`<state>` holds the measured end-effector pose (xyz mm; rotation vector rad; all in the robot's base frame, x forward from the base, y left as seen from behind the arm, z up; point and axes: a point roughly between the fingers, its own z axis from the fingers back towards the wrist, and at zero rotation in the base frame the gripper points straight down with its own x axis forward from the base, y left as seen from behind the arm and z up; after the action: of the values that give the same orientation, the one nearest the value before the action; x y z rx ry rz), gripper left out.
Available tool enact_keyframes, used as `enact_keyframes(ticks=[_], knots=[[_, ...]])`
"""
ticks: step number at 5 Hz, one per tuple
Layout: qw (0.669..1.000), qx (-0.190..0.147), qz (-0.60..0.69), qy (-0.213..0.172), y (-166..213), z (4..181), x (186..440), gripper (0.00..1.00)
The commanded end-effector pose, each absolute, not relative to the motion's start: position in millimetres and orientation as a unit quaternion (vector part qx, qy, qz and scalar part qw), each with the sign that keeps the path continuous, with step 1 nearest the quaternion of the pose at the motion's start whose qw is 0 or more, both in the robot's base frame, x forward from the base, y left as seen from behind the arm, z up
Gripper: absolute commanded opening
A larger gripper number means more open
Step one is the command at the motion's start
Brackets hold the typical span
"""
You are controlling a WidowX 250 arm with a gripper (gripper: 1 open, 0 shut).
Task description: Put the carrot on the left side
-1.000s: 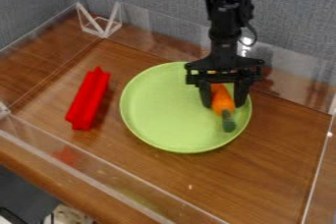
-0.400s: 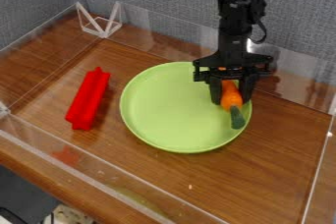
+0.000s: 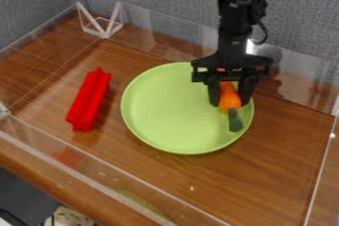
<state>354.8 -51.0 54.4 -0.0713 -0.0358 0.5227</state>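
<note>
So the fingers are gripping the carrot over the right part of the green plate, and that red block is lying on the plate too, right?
Not quite. The fingers do grip the carrot over the right part of the green plate, but the camera view shows the red block lying on the wooden table, left of the plate and apart from it.

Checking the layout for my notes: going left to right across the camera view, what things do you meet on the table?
Red block → green plate → carrot, held in the gripper over the plate's right side.
</note>
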Motion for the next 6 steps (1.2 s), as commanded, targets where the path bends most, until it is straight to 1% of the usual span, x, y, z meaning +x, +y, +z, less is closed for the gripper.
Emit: enact_keyframes(ticks=[1,2,4,6], knots=[[0.959,-0.049,0.272,-0.06,-43.4,85.0,354.6,0.0],[0.948,-0.049,0.307,-0.066,-43.2,78.9,350.4,0.0],[0.93,-0.049,0.356,-0.072,-49.2,66.6,349.6,0.0],[0.95,-0.053,0.298,-0.072,-47.1,68.9,360.2,0.0]])
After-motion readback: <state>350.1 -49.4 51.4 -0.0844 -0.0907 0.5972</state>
